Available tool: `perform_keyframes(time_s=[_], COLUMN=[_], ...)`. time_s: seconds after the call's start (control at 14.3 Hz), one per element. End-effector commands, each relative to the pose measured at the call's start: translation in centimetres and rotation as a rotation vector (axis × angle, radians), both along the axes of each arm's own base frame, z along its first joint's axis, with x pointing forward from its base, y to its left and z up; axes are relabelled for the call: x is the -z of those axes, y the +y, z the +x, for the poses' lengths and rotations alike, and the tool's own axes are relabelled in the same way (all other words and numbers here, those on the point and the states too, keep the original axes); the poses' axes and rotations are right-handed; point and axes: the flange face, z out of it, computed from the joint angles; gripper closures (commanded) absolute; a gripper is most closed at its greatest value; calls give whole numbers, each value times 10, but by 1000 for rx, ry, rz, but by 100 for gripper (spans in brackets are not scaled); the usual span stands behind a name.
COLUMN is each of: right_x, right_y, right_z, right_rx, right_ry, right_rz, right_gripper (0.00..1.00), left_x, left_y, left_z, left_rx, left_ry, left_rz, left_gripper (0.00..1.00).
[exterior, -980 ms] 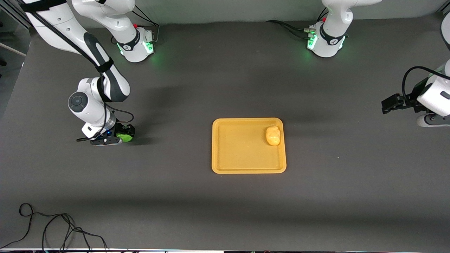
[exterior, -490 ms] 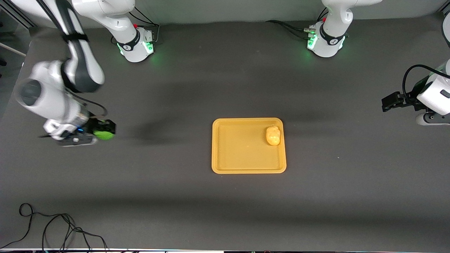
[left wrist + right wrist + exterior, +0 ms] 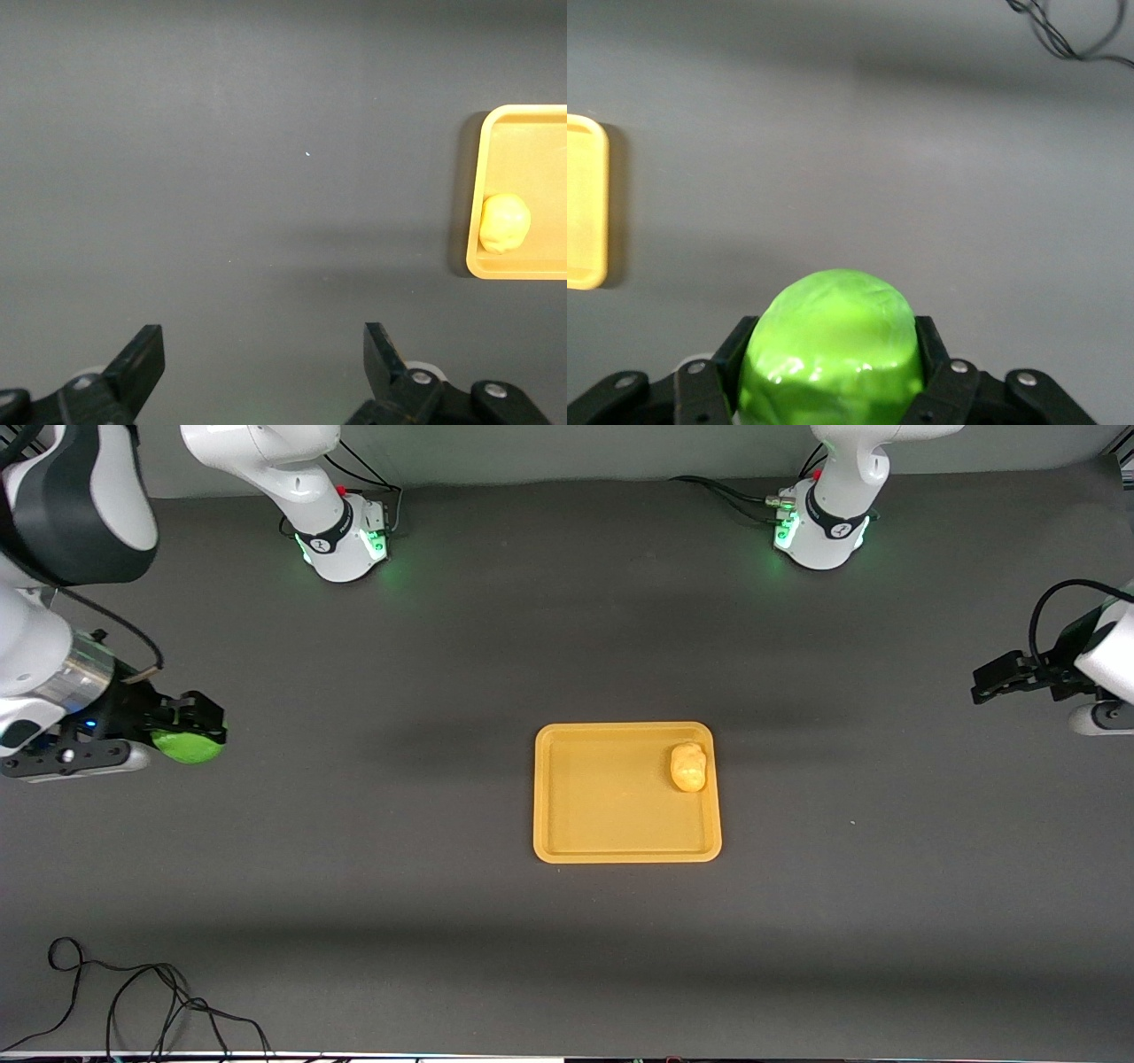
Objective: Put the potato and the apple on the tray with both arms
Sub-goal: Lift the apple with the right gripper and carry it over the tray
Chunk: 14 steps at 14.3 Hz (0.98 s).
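Green and glossy, the apple (image 3: 188, 746) sits clamped between the fingers of the right gripper (image 3: 190, 731), which a second ago was down at the table with it much closer to the tray (image 3: 627, 850) and now hangs in the air over the bare dark table (image 3: 372, 921) toward the right arm's end, near that edge of the front view. In the right wrist view the apple (image 3: 831, 350) fills the space between the black fingers (image 3: 740, 345), pressed on both sides, with a strip of the tray's rim (image 3: 586, 208) showing well apart from it. The right arm's white and black links have swung up and out, and its shadow on the table has shifted with them. The potato (image 3: 688, 767) has not moved: it lies inside the tray, in the corner farther from the front camera and toward the left arm's end, just beside the rim. The rest of the tray floor is bare. The left gripper (image 3: 997, 677) waits over the table at the left arm's end, a little higher in the front view than before, its fingers (image 3: 142, 363) spread wide with nothing between them. Wide open tabletop lies between each gripper and the tray, and a loose black cable (image 3: 133, 992) curls near the table edge closest to the front camera, at the right arm's end.
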Motion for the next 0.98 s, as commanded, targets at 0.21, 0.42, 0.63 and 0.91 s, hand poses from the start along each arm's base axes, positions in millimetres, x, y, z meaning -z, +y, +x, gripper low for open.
perform_keyframes(time_s=[0.21, 0.42, 0.63, 0.91], right_x=[34, 65, 105, 141], right_y=[217, 332, 424, 491], right_z=[27, 4, -38, -83], right_rx=[145, 196, 246, 204], right_ry=[-18, -41, -52, -77], right_rz=[-8, 1, 7, 30], right_gripper=[57, 57, 57, 57], left_x=[-9, -16, -14, -18], left_y=[-8, -11, -12, -4], left_z=[-7, -10, -9, -8], left_rx=[25, 36, 39, 25], left_ry=[5, -7, -5, -28], left_rz=[-12, -12, -12, -13], left_gripper=[0, 0, 0, 0])
